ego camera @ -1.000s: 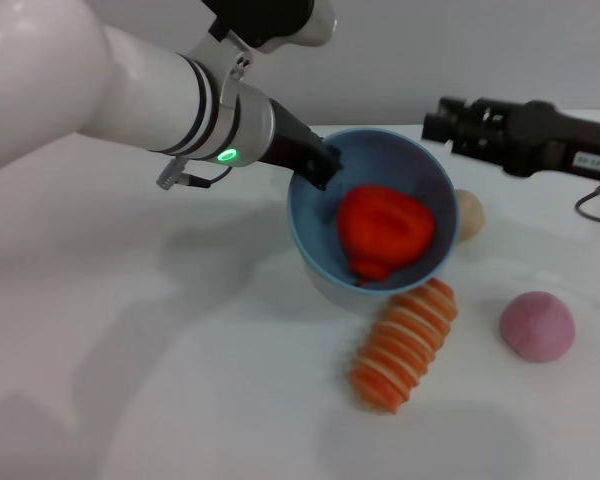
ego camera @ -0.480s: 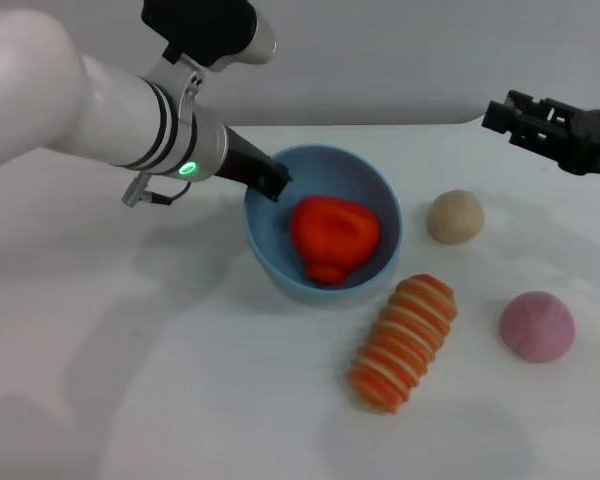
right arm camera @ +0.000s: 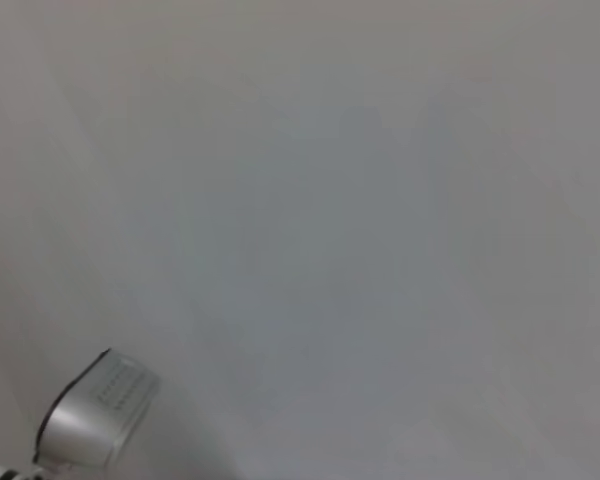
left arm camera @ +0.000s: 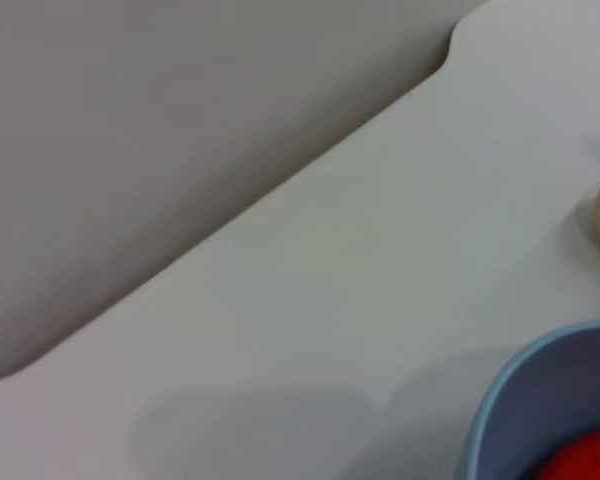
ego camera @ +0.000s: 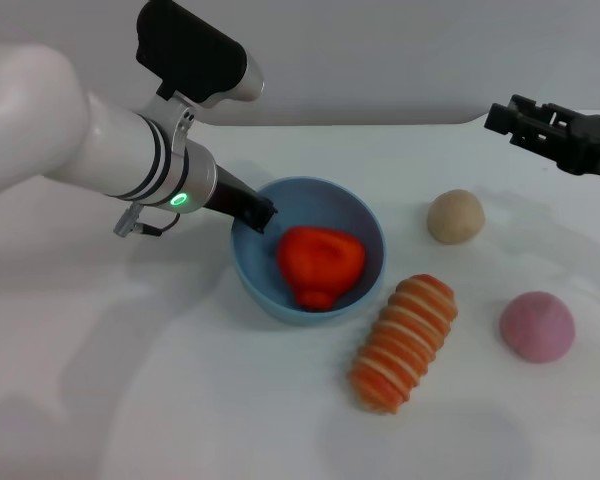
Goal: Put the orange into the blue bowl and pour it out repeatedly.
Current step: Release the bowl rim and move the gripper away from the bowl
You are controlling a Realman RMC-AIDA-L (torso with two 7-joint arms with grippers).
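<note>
The blue bowl [ego camera: 325,205] sits near the middle of the white table, almost level. The red-orange orange [ego camera: 320,262] lies inside it. My left gripper [ego camera: 252,212] is shut on the bowl's left rim, with one dark finger reaching inside the wall. The left wrist view shows part of the bowl's rim [left arm camera: 525,385] and a bit of the orange [left arm camera: 592,458]. My right gripper [ego camera: 502,116] hovers at the far right above the table, open and empty, well apart from the bowl.
A tan ball [ego camera: 455,216] lies right of the bowl. An orange-and-cream striped oblong piece [ego camera: 405,343] lies at the bowl's front right, close to it. A pink ball [ego camera: 537,325] lies farther right. The right wrist view shows bare white surface and a silver-grey device part at the lower left.
The bowl has come down from a raised tilt to nearly level, moving left and toward me with the orange still inside. The right gripper drew back to the right, then stayed.
</note>
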